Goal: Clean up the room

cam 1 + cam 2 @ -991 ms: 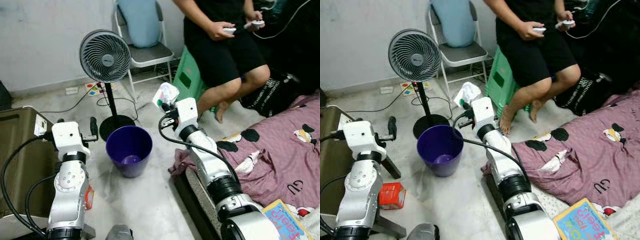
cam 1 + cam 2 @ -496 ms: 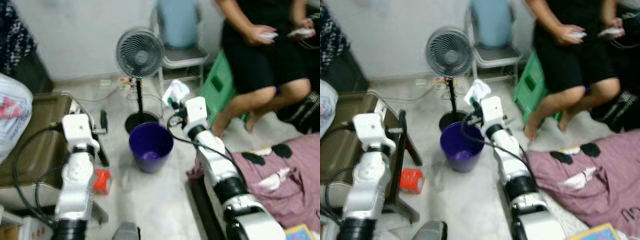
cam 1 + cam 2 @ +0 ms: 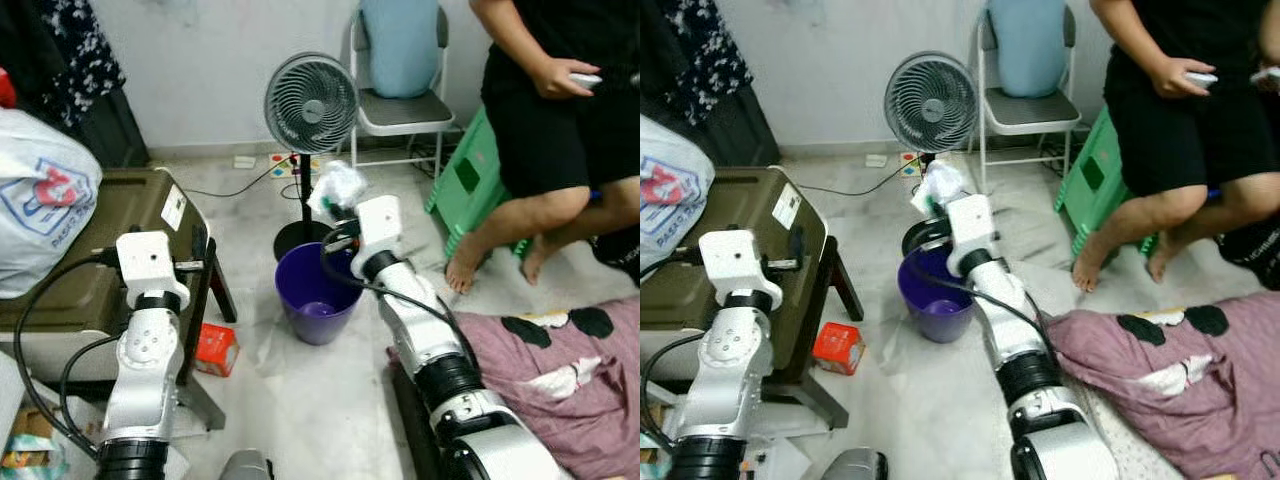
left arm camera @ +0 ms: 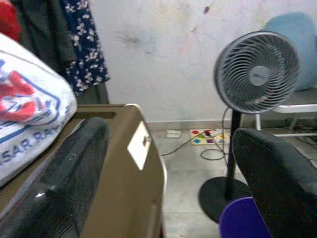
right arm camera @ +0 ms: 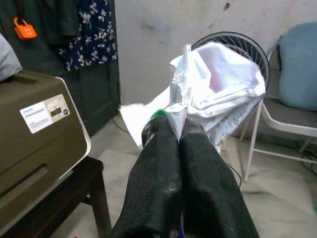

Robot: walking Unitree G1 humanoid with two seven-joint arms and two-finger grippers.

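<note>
The crumpled white paper wad (image 5: 213, 94), with a green patch at its lower edge, is clamped between the two black fingers (image 5: 158, 163) of the right claw (image 3: 335, 215). The fingers are pressed together on the wad. The wad is held in the air, above the far rim of the purple bin (image 3: 318, 292) and in front of the fan's pole.

The purple bin stands on the pale floor (image 3: 300, 400), just in front of the round black base of the standing fan (image 3: 311, 103). The bin is empty.

The left claw (image 4: 168, 168) is held up beside the olive-brown box (image 3: 90, 270), with its two fingers spread wide and nothing between them. The box rests on a dark worktop (image 3: 205, 300) at the robot's left. A white printed sack (image 3: 45, 200) lies on top of the box. A small red carton (image 3: 215, 350) lies on the floor beside the worktop's leg.

Behind the fan, a folding chair (image 3: 400, 105) holds a light blue cushion (image 3: 398, 45) against its back. A power strip (image 3: 292, 165) and cables lie on the floor near the wall.

To the robot's right, a person (image 3: 560, 110) in black sits on a green stool (image 3: 470, 180), holding a white controller. A mauve blanket (image 3: 560, 370) with black and white patches lies at the right arm's side.
</note>
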